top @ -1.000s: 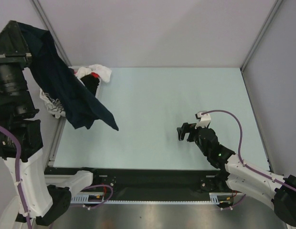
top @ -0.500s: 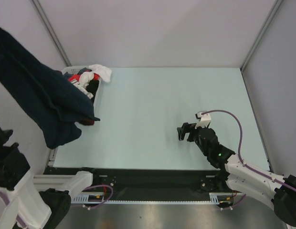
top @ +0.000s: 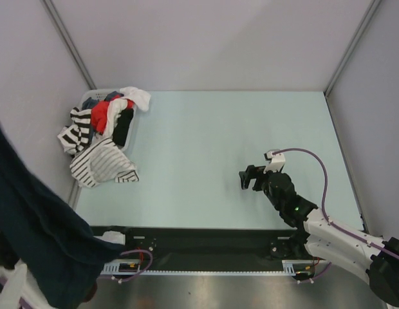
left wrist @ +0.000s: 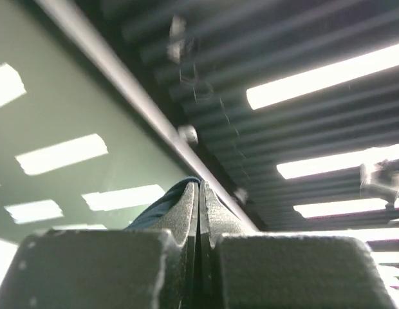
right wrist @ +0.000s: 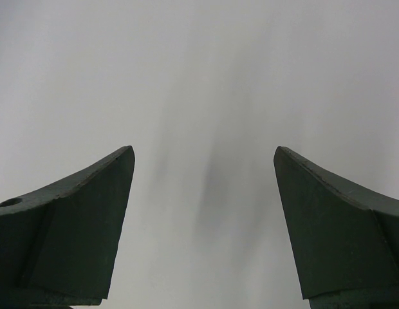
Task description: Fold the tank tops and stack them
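The dark navy tank top (top: pixel 38 238) hangs as a big dark sheet at the near left of the top view and hides my left arm there. In the left wrist view my left gripper (left wrist: pixel 199 190) points up at the ceiling, shut on a fold of that navy cloth (left wrist: pixel 162 205). The white tank top with thin dark stripes (top: pixel 100 164) spills from the basket onto the table's left edge. My right gripper (top: pixel 252 177) hovers low over the table right of centre, open; nothing lies between its fingers (right wrist: pixel 90 219).
A white basket (top: pixel 89 98) at the far left corner holds several garments: red, black, white and bold black-and-white striped. The pale green table (top: pixel 212 135) is bounded by grey walls at the back and both sides. A black rail runs along the near edge.
My left arm has swung the navy top from above the basket up and to the near left, close to the camera. This uncovers the striped top. The right arm has stayed still.
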{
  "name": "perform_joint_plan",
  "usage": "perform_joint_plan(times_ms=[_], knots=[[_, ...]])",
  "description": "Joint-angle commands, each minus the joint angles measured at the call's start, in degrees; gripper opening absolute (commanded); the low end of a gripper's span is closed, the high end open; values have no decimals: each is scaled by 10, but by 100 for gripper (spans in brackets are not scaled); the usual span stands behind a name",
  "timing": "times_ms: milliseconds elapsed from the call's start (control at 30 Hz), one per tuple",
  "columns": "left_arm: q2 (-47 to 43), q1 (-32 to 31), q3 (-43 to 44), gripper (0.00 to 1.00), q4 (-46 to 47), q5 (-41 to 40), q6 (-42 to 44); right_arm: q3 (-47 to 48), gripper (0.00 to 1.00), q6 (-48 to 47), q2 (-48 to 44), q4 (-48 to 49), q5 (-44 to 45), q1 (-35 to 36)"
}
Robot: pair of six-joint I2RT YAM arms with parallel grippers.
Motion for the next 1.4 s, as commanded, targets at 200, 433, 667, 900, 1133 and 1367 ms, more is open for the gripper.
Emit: perform_joint_plan(times_ms=[200, 433, 667, 900, 1133, 1367], knots=[[208, -368, -154, 0, 43, -135, 261, -3, 94, 9, -47, -23, 76, -5], [366, -464, -151, 52, 36, -227, 352, -13, 97, 68, -173, -103, 211, -6], [503, -464, -37, 100, -245, -219, 325, -28, 96, 81, -231, -130, 235, -8], [348, -453, -218, 100, -360, -265, 332, 2, 73, 82, -102, -90, 191, -8], [96, -428, -608, 100, -287, -318, 280, 51, 75, 55, 49, -60, 107, -16], [-20, -270, -806, 100, -315, -182, 211, 138, 90, 91, 185, -92, -56, -172]])
